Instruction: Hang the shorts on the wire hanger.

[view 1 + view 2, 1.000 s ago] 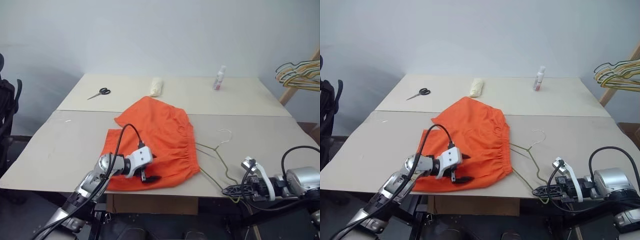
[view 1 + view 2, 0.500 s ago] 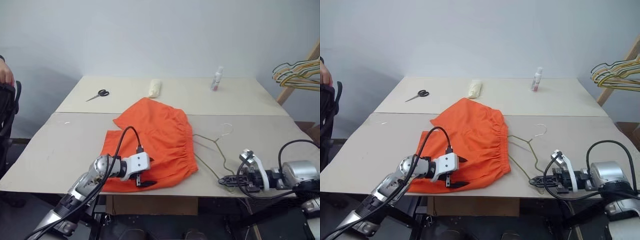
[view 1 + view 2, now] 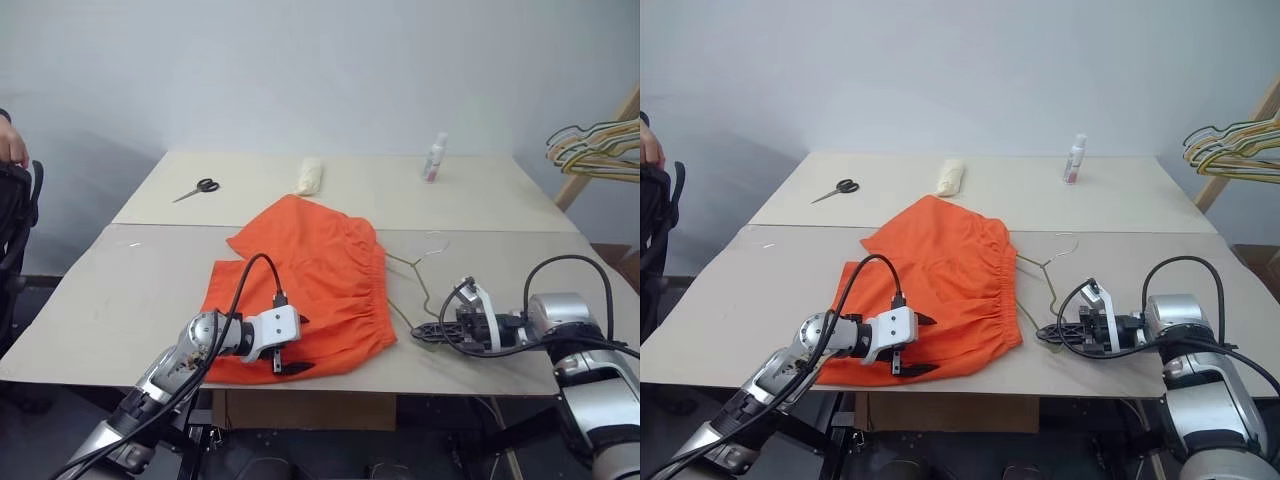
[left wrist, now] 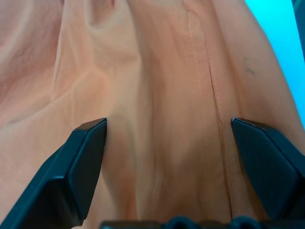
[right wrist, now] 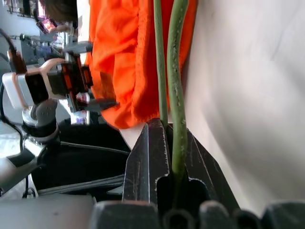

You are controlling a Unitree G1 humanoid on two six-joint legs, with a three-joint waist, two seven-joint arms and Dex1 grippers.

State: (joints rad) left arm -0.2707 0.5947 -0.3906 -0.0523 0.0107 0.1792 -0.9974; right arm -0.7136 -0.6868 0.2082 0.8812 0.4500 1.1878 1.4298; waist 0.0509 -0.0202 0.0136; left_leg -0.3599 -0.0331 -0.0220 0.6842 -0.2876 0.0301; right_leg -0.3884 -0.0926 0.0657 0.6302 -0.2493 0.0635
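Shorts point(image 3: 305, 290) flat on desk point(image 3: 130, 290), beneath wide-open left end effector point(image 3: 287, 355). Wire hanger point(image 3: 415, 285), clamped in shut right end effector point(image 3: 425, 331), dragged closer to waistband; threading seems next.

The bright orange shorts point(image 3: 310, 290), with a gathered waistband facing right and two legs spread left, lie flat on the near table, and just to their right the thin olive-grey wire hanger point(image 3: 415, 285) lies with its hook pointing toward the far side.
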